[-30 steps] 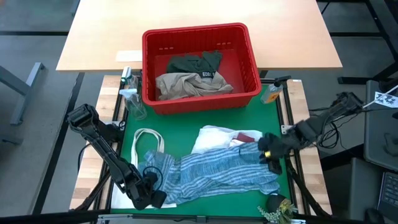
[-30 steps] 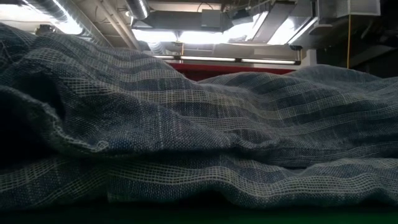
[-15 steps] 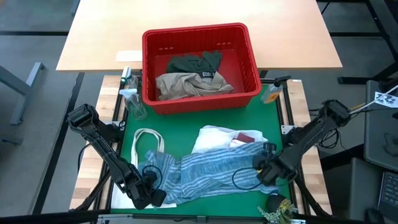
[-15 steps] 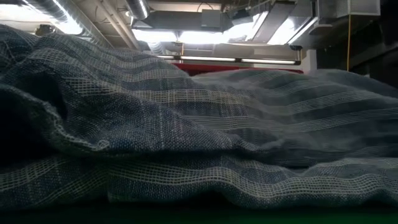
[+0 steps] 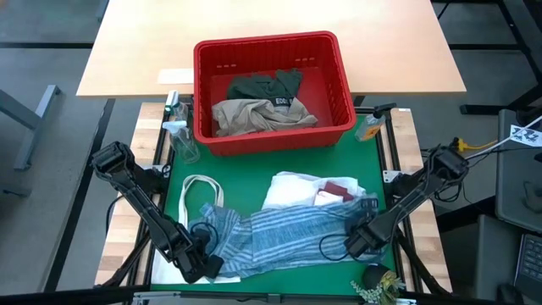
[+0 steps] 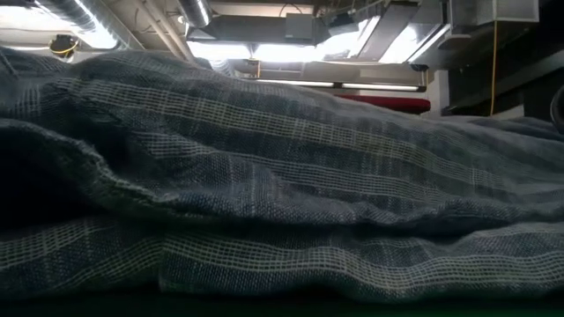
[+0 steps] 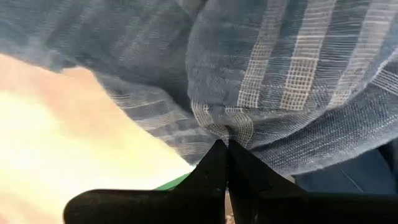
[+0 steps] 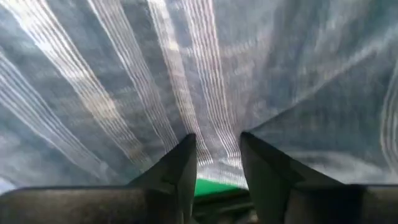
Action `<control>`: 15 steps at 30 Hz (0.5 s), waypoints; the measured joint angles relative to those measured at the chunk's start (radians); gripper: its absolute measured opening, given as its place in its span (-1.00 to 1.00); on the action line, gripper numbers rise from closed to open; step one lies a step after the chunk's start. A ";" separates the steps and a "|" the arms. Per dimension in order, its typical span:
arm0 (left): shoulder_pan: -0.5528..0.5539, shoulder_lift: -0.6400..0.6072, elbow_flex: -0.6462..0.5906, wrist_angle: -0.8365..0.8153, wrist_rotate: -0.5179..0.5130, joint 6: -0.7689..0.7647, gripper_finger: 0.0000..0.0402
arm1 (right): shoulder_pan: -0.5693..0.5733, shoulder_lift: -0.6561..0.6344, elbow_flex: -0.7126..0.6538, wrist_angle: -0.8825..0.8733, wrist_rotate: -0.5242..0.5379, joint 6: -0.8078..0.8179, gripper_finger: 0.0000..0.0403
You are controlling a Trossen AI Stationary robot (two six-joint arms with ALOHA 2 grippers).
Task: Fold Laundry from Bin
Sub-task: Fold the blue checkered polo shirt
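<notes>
striped laundry (image 5: 288, 233) on green mat (image 5: 254, 165), ceiling ducts (image 6: 256, 26) beyond

You see two arms, matt black, slim jointed links | left arm (image 5: 140, 199): bulky rounded joint housing at its shoulder | right arm (image 5: 419, 191): thin black cable looped by its wrist, yellow connector at its elbow | your wrist views: fingers (image 8: 177, 171) black, flat, wedge-shaped, tapering to tips

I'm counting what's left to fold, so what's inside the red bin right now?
Inside the red bin lie a beige garment and a dark green garment behind it. Anything beneath those two is covered and cannot be seen.
</notes>
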 joint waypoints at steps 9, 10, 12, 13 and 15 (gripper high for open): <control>-0.017 0.000 0.000 0.015 0.047 -0.001 -1.00 | 0.000 -0.013 0.000 -0.081 -0.010 0.000 -0.37; -0.021 0.000 0.000 0.022 0.044 -0.001 -1.00 | 0.000 -0.013 0.000 -0.080 -0.010 0.000 -0.37; -0.030 0.000 0.000 0.041 0.017 0.000 -1.00 | 0.000 -0.013 0.000 -0.080 -0.010 -0.002 -0.37; -0.033 0.000 0.000 0.061 -0.004 0.000 -1.00 | 0.000 -0.013 0.000 -0.079 -0.010 -0.004 -0.37; -0.043 0.000 0.000 0.097 -0.050 0.000 -1.00 | 0.000 -0.013 0.000 -0.078 -0.010 -0.008 -0.37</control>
